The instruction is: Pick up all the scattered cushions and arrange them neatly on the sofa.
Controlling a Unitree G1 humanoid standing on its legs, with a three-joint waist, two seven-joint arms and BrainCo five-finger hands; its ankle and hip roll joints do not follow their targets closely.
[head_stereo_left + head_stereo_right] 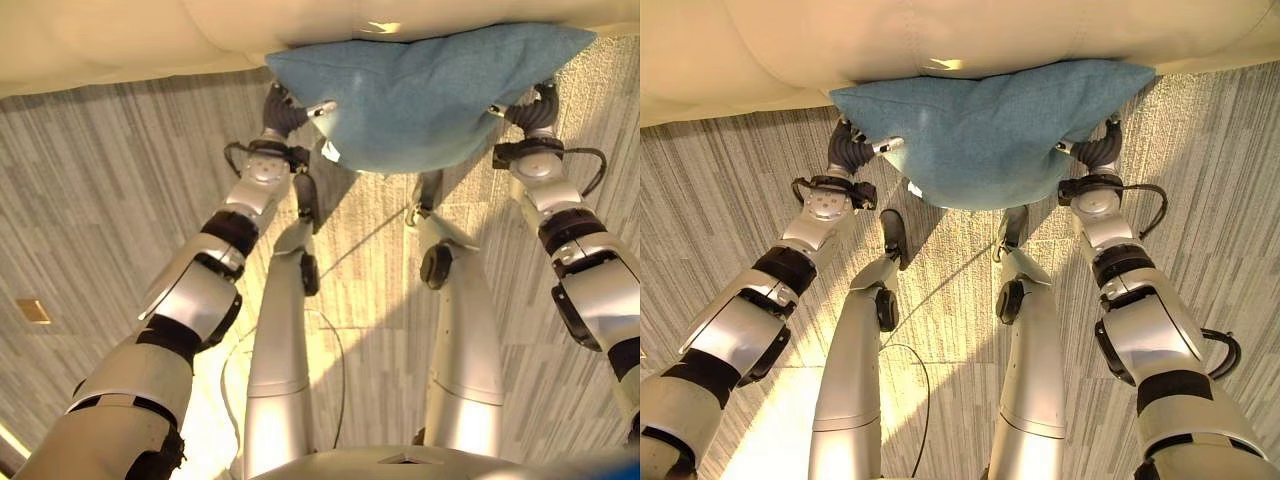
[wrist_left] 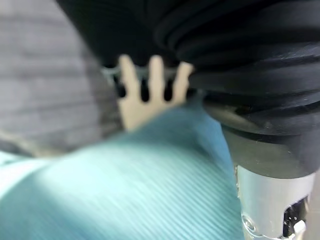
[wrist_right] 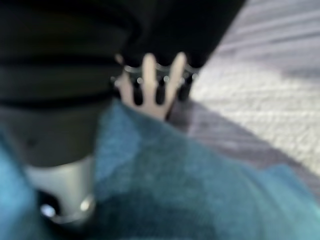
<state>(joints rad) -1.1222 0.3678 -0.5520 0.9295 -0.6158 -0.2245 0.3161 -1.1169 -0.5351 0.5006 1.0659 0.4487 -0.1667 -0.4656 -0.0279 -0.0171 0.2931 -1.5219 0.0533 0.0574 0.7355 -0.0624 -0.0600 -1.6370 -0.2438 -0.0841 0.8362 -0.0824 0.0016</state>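
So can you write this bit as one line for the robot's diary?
grip cannot be told: blue cushion | left hand: at its left end | right hand: at its right end | cushion: up at beige sofa front edge | floor: grey carpet

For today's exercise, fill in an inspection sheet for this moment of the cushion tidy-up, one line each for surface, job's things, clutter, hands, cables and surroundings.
Surface: grey striped carpet floor.
Job's things: one teal fabric cushion between both hands, its far edge at the front of the cream sofa; whether it rests on the sofa cannot be told.
Clutter: nothing seen.
Hands: left hand at one end of the cushion, right hand at the other; fingers hidden by the cushion, so grip cannot be told.
Cables: nothing seen apart from the robot's own.
Surroundings: small brass-coloured square floor plate in the carpet on the left.
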